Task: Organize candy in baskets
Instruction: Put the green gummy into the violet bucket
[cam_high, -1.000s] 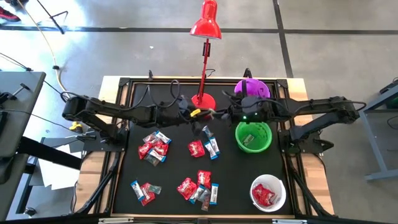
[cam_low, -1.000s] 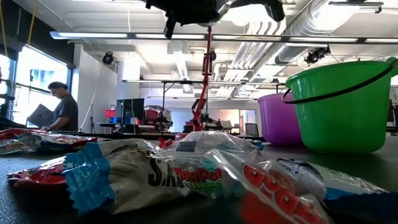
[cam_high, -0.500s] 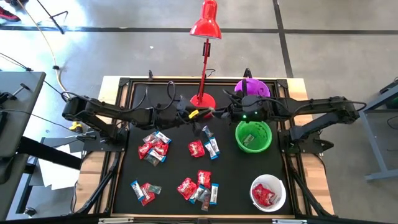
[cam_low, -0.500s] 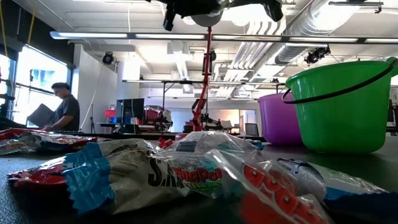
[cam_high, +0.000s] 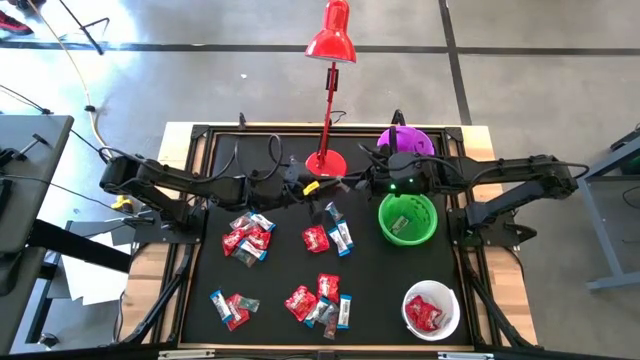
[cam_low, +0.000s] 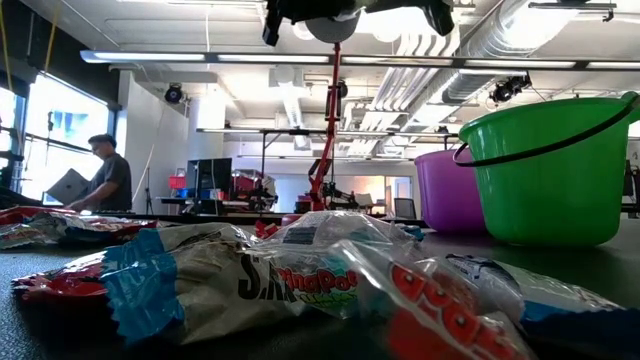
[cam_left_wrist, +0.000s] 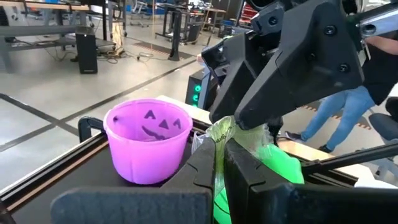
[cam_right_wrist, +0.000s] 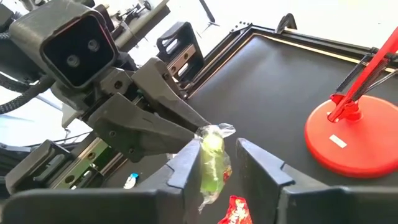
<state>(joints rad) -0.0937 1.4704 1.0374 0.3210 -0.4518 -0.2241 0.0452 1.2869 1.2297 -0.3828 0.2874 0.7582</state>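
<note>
A green-wrapped candy (cam_right_wrist: 211, 163) hangs in the air above the table's far middle, near the red lamp's base. My left gripper (cam_left_wrist: 219, 163) is shut on it. My right gripper (cam_right_wrist: 214, 167) faces the left one, open, one finger on each side of the candy, with a gap showing. Both grippers meet in the high view, left (cam_high: 335, 184) and right (cam_high: 354, 183). The purple basket (cam_high: 405, 141) stands at the far right, the green basket (cam_high: 407, 220) in front of it and the white basket (cam_high: 431, 310) near the front right. More candy (cam_high: 247, 238) lies on the mat. My left gripper pinches the candy's twisted wrapper end (cam_right_wrist: 210, 132) between its two shut fingers. The fingers come about level from the table's left side. The candy hangs below the fingertips, upright and clear of the table, with a bit of wrapper (cam_left_wrist: 221, 129) sticking up past the fingers.
The red desk lamp's round base (cam_high: 326, 163) stands just beyond the grippers, and its pole rises past them. Loose candy lies in groups at the mat's middle (cam_high: 327, 238), front middle (cam_high: 320, 300) and front left (cam_high: 230, 306). The white basket holds red candy.
</note>
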